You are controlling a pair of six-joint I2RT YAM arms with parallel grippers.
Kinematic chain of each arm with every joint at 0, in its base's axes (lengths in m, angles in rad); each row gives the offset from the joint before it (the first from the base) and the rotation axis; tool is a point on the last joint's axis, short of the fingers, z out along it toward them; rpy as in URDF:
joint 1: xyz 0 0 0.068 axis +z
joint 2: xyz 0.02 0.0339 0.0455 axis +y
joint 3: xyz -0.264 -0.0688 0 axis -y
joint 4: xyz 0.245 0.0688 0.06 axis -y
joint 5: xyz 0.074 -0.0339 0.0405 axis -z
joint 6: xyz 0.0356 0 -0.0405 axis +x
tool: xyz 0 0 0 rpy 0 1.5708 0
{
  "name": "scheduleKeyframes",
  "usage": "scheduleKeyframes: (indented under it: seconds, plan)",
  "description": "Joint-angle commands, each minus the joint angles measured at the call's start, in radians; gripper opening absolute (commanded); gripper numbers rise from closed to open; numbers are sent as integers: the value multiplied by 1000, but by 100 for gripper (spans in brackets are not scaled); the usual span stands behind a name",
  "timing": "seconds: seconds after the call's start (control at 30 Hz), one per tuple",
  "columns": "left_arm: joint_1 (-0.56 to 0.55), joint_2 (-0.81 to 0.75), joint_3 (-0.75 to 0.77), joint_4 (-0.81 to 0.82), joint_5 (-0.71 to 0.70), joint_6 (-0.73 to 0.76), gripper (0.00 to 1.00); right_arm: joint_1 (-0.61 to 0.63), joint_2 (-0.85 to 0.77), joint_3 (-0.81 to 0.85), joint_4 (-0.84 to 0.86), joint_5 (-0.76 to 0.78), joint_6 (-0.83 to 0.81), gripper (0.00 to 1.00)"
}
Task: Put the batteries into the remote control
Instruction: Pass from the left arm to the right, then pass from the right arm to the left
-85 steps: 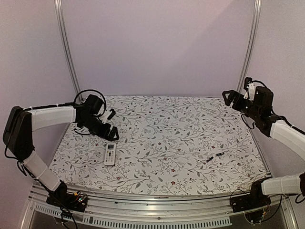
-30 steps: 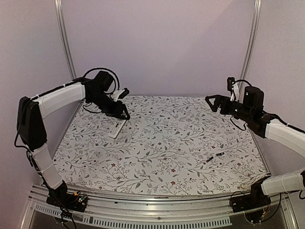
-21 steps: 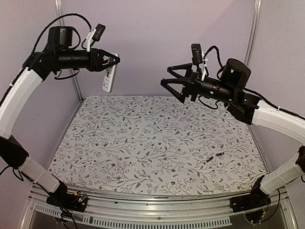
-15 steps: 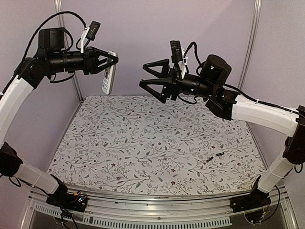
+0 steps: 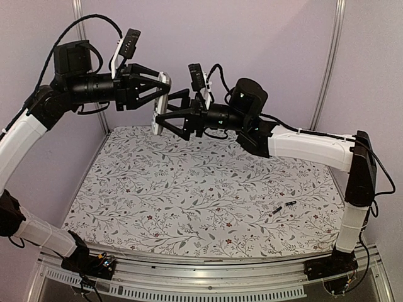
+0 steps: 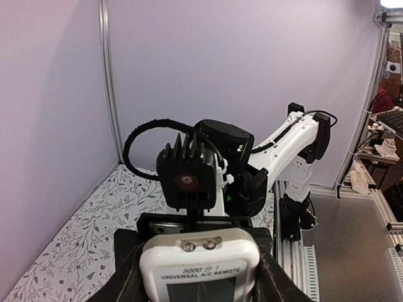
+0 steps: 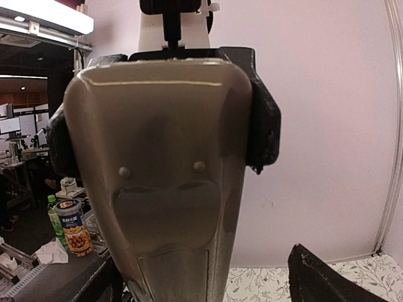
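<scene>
High above the table's back left, my left gripper [image 5: 157, 91] is shut on the remote control [image 5: 156, 126] and holds it upright. In the left wrist view the white remote control [image 6: 200, 258] sits between the fingers [image 6: 126, 270], screen side towards that camera. My right gripper [image 5: 165, 116] reaches in from the right, open, with its jaws on either side of the remote's lower part. In the right wrist view the remote's greyish back [image 7: 157, 157] fills the frame, and a gap shows before the right finger [image 7: 334, 277]. Two batteries [image 5: 277, 209] [image 5: 290, 203] lie on the table at the right.
The table [image 5: 208, 189] has a floral cloth. Metal posts [image 5: 330, 56] stand at the back corners before the plain wall. A metal rail [image 5: 208, 267] runs along the near edge, with the arm bases at its two ends.
My left gripper lifted the remote from the table's left side to high in the air. My right arm swung up and left until its jaws straddle the remote, and they have narrowed a little.
</scene>
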Motion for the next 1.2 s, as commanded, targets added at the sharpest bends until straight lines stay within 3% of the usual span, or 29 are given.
scheduleKeyframes:
  seconds: [0.0,0.1,0.3,0.37,0.43,0.5,0.53,0.63,0.67,0.77,0.83,0.97,1.03,1.17]
  plan:
    - [-20,-13,0,26,26,19,0,5,35,28,98,-79,57,77]
    - [-20,-14,-2,26,23,22,0,12,42,30,124,-114,67,61]
    - [-21,-13,-16,40,15,17,0,36,46,42,105,-149,40,44]
    - [-22,-16,-18,40,14,20,0,37,40,36,88,-144,34,31]
    - [-21,-21,-29,40,13,21,0,36,29,26,65,-125,15,9]
    - [-21,-29,-45,42,-2,23,4,36,12,10,42,-96,-11,1]
    - [-21,-33,-53,44,-12,27,14,36,-4,1,27,-76,-25,1]
    - [-22,-49,-74,43,-25,53,83,36,-46,-32,-41,-1,-89,0]
    - [-21,-55,-75,41,-28,65,97,36,-56,-39,-70,33,-114,0]
    - [-18,-68,-72,23,-64,123,100,36,-106,-79,-152,214,-144,0]
    - [-11,-78,-77,17,-128,144,100,46,-144,-114,-219,432,-151,0]
    - [-3,-111,-138,55,-227,124,100,121,-178,-82,-432,1126,-219,0]
    - [-7,-116,-172,94,-247,79,100,156,-150,-57,-462,1352,-284,0]
    - [-50,-73,-145,120,-327,7,92,194,-83,-13,-475,1441,-340,0]
